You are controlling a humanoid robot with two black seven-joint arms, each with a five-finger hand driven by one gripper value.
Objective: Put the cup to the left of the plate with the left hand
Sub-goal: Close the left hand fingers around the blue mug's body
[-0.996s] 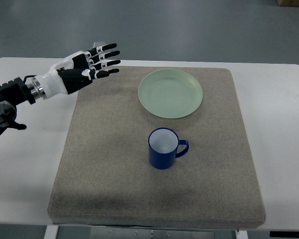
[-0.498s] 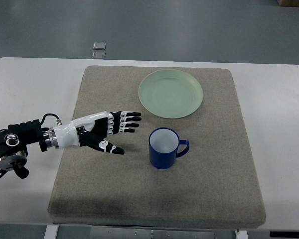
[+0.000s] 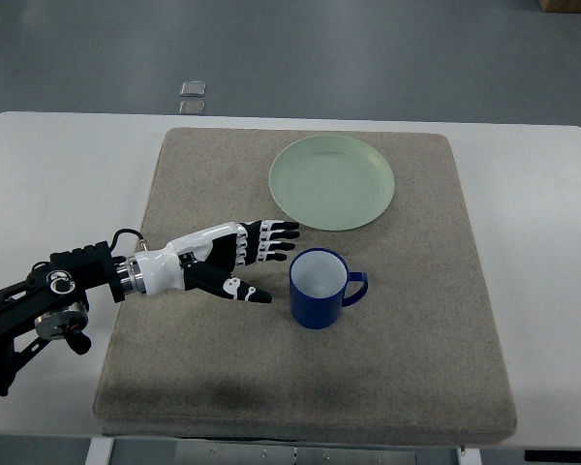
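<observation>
The white-and-black left hand (image 3: 228, 260) is held flat, fingers spread, just left of the upright blue mug (image 3: 317, 289), below the pale green plate (image 3: 331, 181).

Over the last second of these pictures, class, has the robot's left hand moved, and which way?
Yes. The left hand has swept down from the far left corner of the grey mat and toward the blue mug, fingers open, not touching it.

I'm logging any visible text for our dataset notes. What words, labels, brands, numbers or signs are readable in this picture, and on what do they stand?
None: no readable text anywhere.
Blue mug with a white inside: no print.
Pale green round plate: plain.
Black and white left hand: small white marks, no legible characters.
Two small grey squares on the floor: too small to tell.
</observation>
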